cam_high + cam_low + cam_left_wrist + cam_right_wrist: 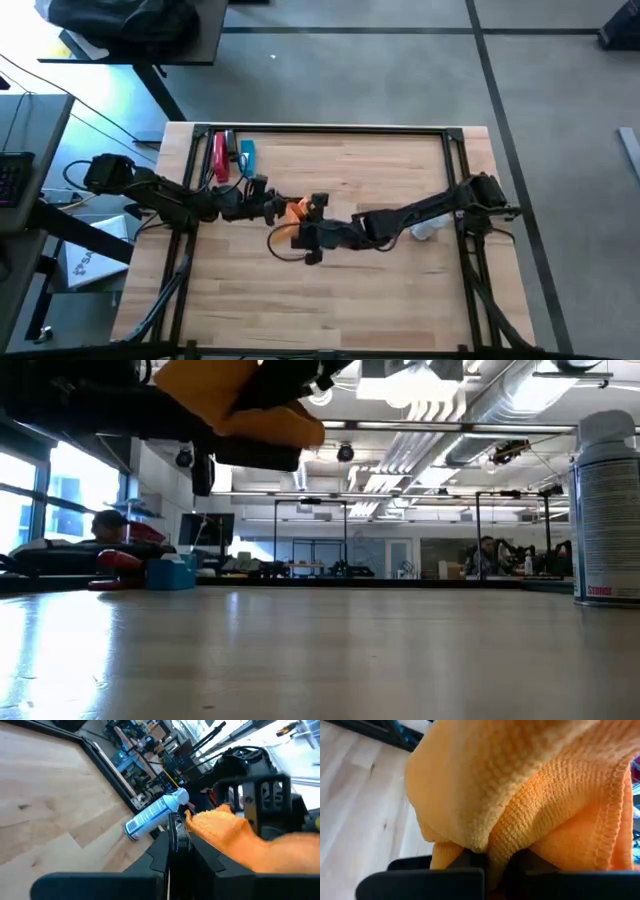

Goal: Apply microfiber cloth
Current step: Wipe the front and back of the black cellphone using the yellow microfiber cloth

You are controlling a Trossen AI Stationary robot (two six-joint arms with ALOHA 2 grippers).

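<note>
Right gripper (308, 222) sits mid-frame in the high view, clamped on the microfiber cloth (296, 209); in the right wrist view orange fabric (520, 790) bunches between its dark fingers (470, 857) and fills most of the frame. Left gripper (272, 208) meets it from the left, just beside the cloth; in the left wrist view its fingers (176, 832) look pressed together with the cloth (225, 832) right next to them, can't tell if it's pinched. Cloth hangs above the wooden table (400, 290), at the top left of the low view (240, 400). White spray bottle (424, 231) stands by the right arm, right of center. Red and blue items (230, 157) sit at the table's upper left.
</note>
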